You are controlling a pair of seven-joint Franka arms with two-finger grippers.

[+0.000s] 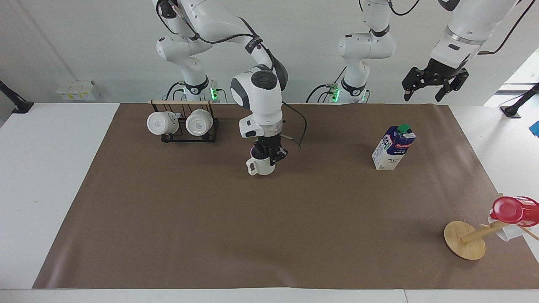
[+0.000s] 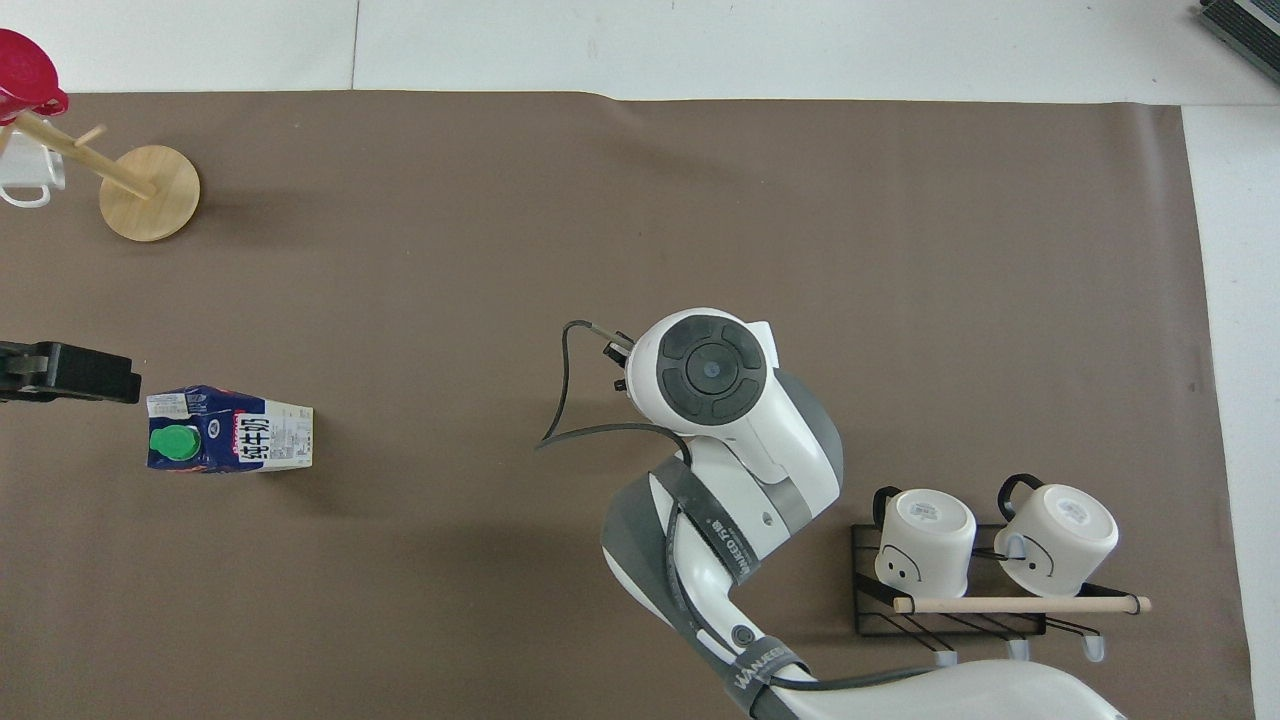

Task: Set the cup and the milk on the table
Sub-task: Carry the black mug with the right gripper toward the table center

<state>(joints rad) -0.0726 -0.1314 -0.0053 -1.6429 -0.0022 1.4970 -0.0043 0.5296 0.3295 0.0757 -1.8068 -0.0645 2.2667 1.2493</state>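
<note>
Cup (image 1: 261,165) hangs by its rim from right pincer (image 1: 268,154), clenched on the wall, handle toward the mug rack (image 1: 185,124), over mid-desk (image 1: 269,235); likely carried toward a set-down spot. Milk carton (image 1: 393,147) stands upright toward the left arm's end. Left pincer (image 1: 433,86) waits above, fingers spread. Path looks unobstructed; wooden stand (image 1: 465,240) with red plastic cup (image 1: 511,210) sits well apart.

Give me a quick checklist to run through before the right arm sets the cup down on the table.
1. Right gripper shut on the cup at its rim: ok.
2. Cup upright, handle clear of the fingers: ok.
3. Cup's base touching the table: cannot tell.
4. Brown mat around the cup bare of other things: ok.
5. Milk standing upright toward the left arm's end, apart from the cup: ok.
6. Left gripper waits, raised, open, holding nothing: ok.
</note>
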